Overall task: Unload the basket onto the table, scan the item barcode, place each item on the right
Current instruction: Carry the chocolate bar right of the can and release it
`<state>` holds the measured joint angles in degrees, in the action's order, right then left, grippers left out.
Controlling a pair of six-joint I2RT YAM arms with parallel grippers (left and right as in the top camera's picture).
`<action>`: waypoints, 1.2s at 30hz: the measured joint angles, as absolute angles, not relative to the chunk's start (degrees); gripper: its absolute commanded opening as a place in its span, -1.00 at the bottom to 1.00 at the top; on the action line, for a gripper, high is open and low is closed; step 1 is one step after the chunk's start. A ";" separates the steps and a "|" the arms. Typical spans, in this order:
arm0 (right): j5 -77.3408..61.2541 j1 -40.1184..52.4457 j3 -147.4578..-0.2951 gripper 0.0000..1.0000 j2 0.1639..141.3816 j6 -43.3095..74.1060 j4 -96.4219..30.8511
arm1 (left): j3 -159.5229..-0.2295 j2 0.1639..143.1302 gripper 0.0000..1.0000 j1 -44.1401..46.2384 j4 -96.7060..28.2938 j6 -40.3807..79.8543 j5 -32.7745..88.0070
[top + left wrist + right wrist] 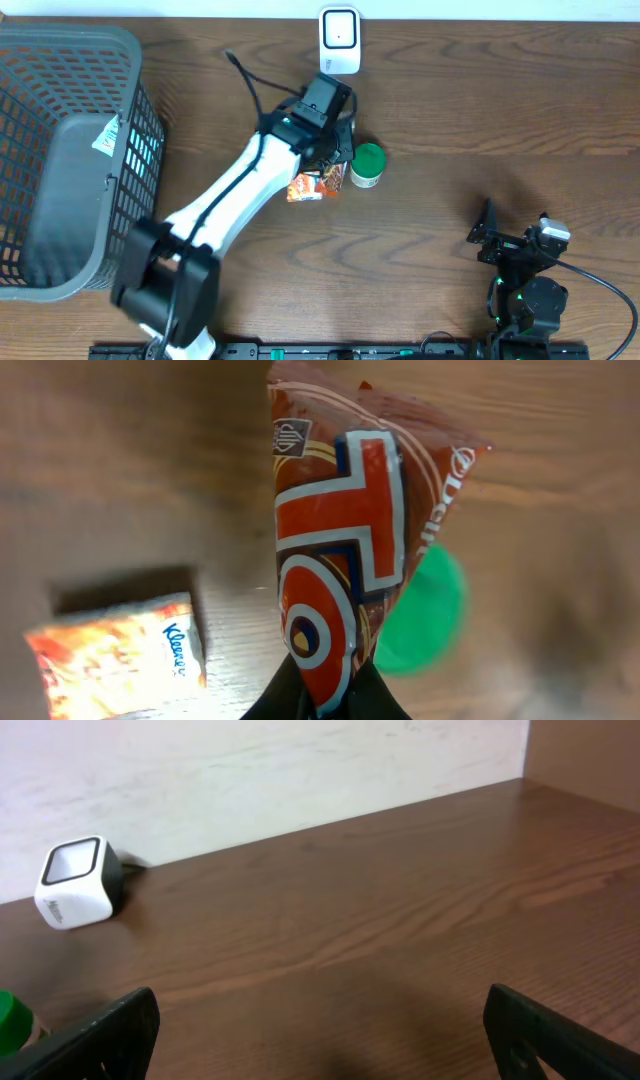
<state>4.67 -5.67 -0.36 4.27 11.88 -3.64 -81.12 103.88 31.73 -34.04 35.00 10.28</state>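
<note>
My left gripper [325, 705] is shut on the lower end of a red snack packet [340, 540] with white and blue markings, which hangs above the wooden table. From overhead, the left gripper [337, 157] is just below the white barcode scanner [339, 40], with the packet [334, 177] under it. No barcode shows on the packet's visible side. My right gripper [510, 242] rests near the front right, open and with nothing in it. The right wrist view shows its fingertips [100, 1035] wide apart and the scanner [78, 880] far left.
An orange Kleenex tissue pack [303, 187] lies on the table beside the packet. A green-lidded jar [367, 165] stands right of it. A grey mesh basket [130, 60] fills the left side. A wall [250, 770] backs the table.
</note>
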 measured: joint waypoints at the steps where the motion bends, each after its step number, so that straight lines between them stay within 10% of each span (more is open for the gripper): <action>1: 4.67 -5.67 -0.36 0.99 4.27 11.88 -3.64 | -80.99 105.45 -0.85 31.79 -34.04 38.28 9.87; 25: 4.67 -5.67 -0.36 0.98 4.27 11.88 -3.64 | -80.95 114.87 -0.84 51.81 -20.62 30.00 5.98; 27: 4.67 -5.67 -0.36 0.99 4.27 11.88 -3.64 | -80.93 118.89 -0.66 52.27 -20.75 30.04 6.87; 31: 4.67 -5.67 -0.36 0.99 4.27 11.88 -3.64 | -80.84 119.33 0.78 53.87 -20.71 29.63 7.81; 36: 4.67 -5.67 -0.36 0.98 4.27 11.88 -3.64 | -81.67 113.58 0.96 54.46 -24.05 26.87 8.64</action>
